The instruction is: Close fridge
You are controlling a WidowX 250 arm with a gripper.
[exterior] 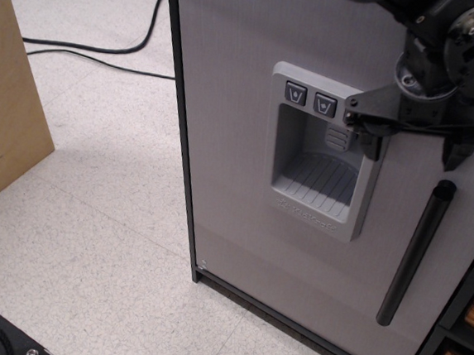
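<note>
Count: one light grey dark-framed fridge [241, 128], two dark dispenser buttons [296, 92], one black bar handle [415, 253], two black floor cables [98, 56].
</note>
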